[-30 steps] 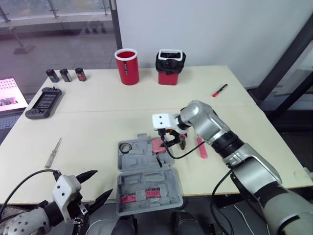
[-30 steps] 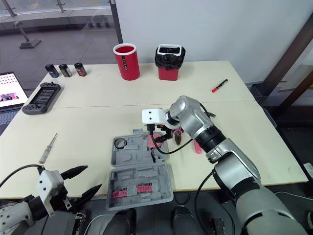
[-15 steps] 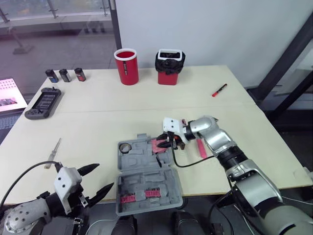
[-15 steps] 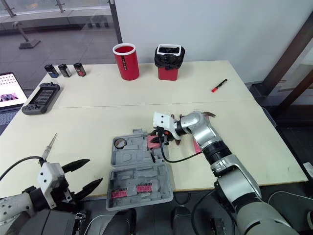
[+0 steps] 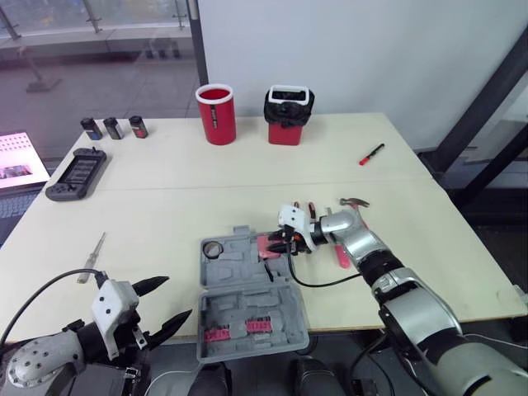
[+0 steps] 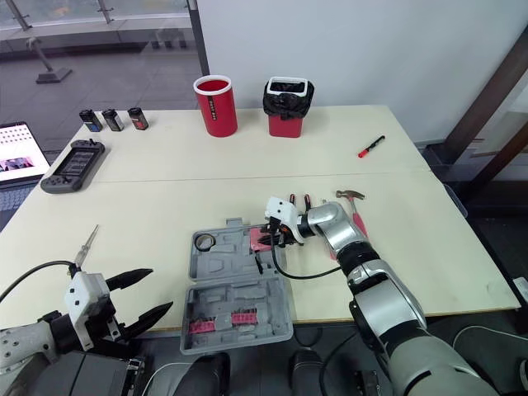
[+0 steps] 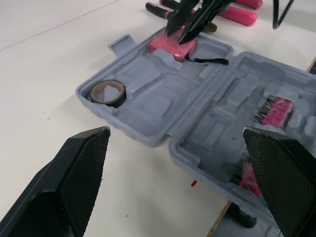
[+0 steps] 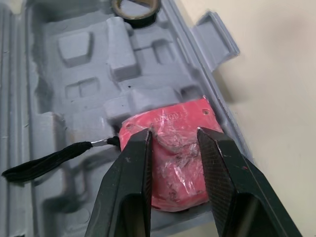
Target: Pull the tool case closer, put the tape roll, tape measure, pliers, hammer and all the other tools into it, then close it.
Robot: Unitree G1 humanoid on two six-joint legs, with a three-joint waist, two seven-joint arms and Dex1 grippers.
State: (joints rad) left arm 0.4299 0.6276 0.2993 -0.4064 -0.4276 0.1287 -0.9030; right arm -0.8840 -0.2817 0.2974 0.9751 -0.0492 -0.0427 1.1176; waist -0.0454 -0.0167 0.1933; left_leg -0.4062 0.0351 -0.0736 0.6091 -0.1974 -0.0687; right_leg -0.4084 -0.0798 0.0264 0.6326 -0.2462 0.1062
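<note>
The grey tool case (image 5: 235,276) lies open near the table's front edge. A dark tape roll (image 5: 212,247) sits in its far left pocket. The pink tape measure (image 8: 173,148) rests in the case's far right corner. My right gripper (image 5: 278,246) is part shut over it, its fingertips (image 8: 140,140) on the tape measure's top face. The pliers (image 6: 298,200), the hammer (image 5: 353,202) and a pink handle (image 5: 341,252) lie just right of the case. A screwdriver (image 5: 89,256) lies at the left. My left gripper (image 5: 163,304) hangs open off the front edge, left of the case.
Pink bits (image 5: 235,332) sit in the case's near half. A red cup (image 5: 216,114) and a red bin with a black liner (image 5: 289,114) stand at the back. A red marker (image 5: 371,153), a handheld console (image 5: 76,173) and three batteries (image 5: 113,127) lie farther off.
My right gripper's fingers have partly closed from wide apart onto the tape measure, and its forearm has dropped lower over the table. The left gripper has stayed open and almost still.
</note>
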